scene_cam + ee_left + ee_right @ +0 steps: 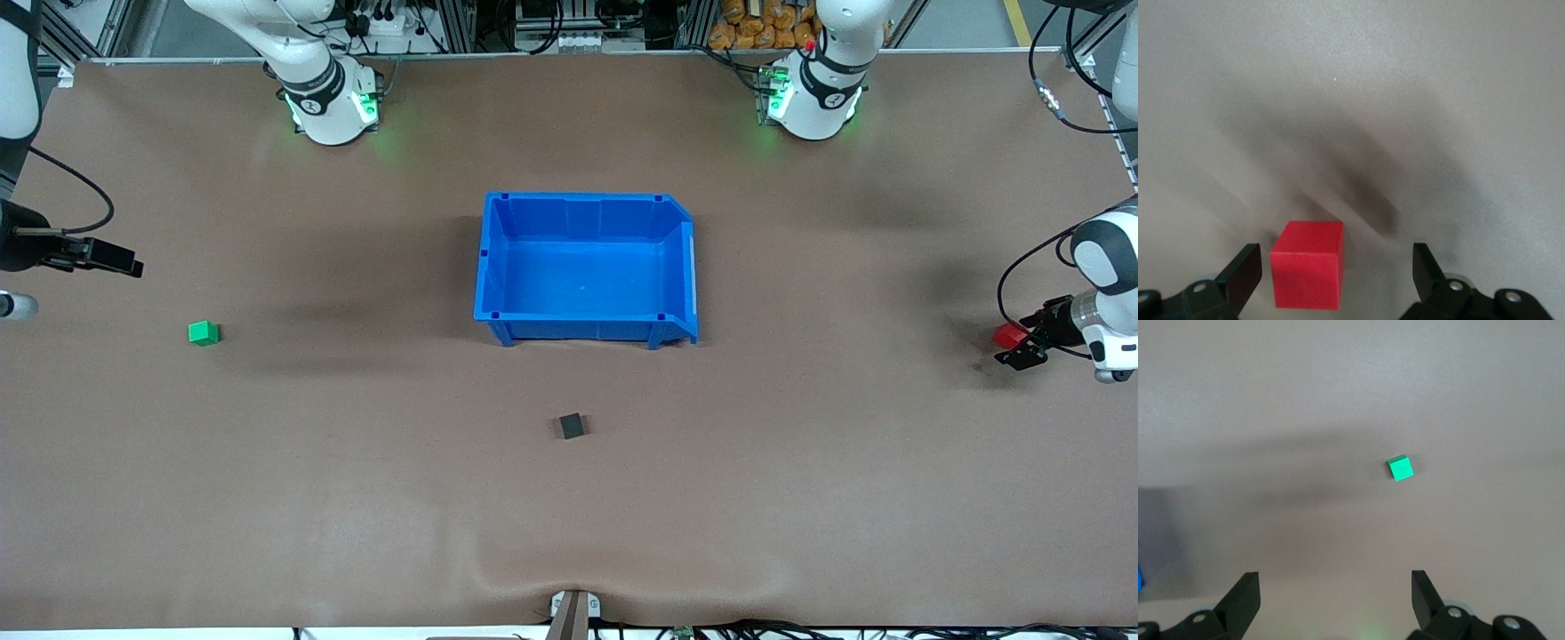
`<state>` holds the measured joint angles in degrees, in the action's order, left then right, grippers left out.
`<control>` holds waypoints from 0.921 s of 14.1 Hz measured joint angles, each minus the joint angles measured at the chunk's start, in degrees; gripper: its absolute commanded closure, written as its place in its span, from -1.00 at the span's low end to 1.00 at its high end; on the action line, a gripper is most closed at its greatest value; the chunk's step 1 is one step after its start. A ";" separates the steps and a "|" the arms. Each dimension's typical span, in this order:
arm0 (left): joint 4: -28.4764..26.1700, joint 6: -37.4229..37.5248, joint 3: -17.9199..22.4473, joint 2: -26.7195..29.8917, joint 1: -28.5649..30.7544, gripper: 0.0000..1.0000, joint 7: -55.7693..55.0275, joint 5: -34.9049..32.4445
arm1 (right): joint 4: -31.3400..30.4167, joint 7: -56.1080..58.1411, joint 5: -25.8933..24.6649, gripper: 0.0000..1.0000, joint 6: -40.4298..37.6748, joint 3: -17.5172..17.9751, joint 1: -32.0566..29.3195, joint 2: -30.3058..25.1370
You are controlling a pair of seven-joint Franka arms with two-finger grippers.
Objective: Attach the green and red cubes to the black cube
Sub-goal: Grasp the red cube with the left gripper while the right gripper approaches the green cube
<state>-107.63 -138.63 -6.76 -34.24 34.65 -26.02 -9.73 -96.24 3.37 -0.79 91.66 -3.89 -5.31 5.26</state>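
The red cube (1008, 336) sits on the table at the left arm's end. My left gripper (1020, 341) is low around it and open. In the left wrist view the red cube (1307, 265) lies between the fingers, close to one finger (1243, 270), with a wide gap to the other; the gripper (1336, 261) does not grip it. The green cube (204, 333) sits at the right arm's end. My right gripper (114, 258) hovers open and empty over the table near it; the green cube (1401, 467) shows ahead of that gripper (1336, 587). The black cube (572, 427) lies mid-table.
A large blue bin (587, 197), with nothing in it, stands at the table's middle, farther from the front camera than the black cube. Brown table surface stretches between the three cubes. Cables (1049, 98) hang at the left arm's end.
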 measured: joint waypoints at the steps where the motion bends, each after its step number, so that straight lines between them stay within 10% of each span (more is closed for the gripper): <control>1: -0.01 -0.01 0.07 -0.12 0.16 -1.00 0.00 0.00 | -0.28 0.21 -0.04 -1.00 0.53 -0.02 -0.12 0.26; 2: -0.02 -0.04 0.12 -0.18 0.35 -0.96 0.00 0.00 | -0.51 0.54 -0.08 -1.00 0.88 -0.04 -0.27 0.50; 9: -0.11 -0.74 0.12 -0.34 0.80 1.00 0.00 0.00 | -1.25 2.92 -0.14 -1.00 4.07 -0.12 -2.03 4.38; 13: -0.24 -0.78 0.12 -0.35 0.82 1.00 0.00 0.00 | -1.28 5.03 -0.15 -1.00 5.32 -0.14 -3.14 6.04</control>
<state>-107.87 -139.41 -6.64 -34.59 35.47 -26.03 -9.73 -97.52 8.40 -0.95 96.98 -4.03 -8.45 11.31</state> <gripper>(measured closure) 0.604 0.000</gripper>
